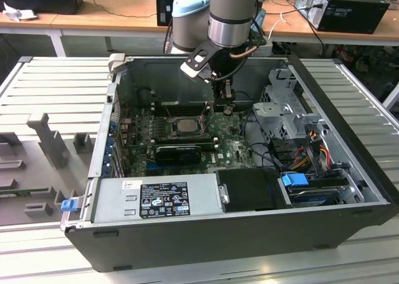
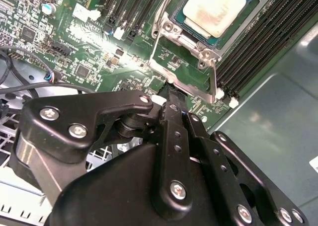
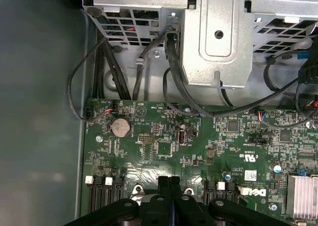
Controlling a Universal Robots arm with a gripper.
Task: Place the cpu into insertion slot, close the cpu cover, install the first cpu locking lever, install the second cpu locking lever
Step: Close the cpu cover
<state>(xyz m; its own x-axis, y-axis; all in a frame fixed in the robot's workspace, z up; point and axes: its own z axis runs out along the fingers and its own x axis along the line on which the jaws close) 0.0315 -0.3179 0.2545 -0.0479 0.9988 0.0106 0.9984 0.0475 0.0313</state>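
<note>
An open computer case (image 1: 81, 228) lies on a work table, and one robot arm reaches down into it. The gripper (image 1: 225, 109) hangs low over the green board (image 3: 164, 136), towards the exterior view's right of the slot.

In the second wrist view the cpu (image 2: 221, 10), a dull silver square, sits flat inside the slot (image 2: 171, 26). The placing step looks done. The cover (image 2: 214, 74), a thin silver frame with a square window, stands open, swung off the slot towards the gripper, and green board shows through its window. I cannot tell how steeply it tilts.

The black fingers (image 3: 164, 184) are pressed together with nothing between them, as both wrist views show. In the second wrist view the gripper (image 2: 169, 94) has its tip just beside the cover's near edge. Whether it touches that edge I cannot tell.

My reading is that closing the cover is the step in hand. With the fingers together the gripper serves as a pusher, not a clamp. Closing calls for a gentle push on the frame's free edge, over its hinge and down onto the cpu, without snagging the rim or the memory slots (image 2: 258, 47) just beside it.
</note>
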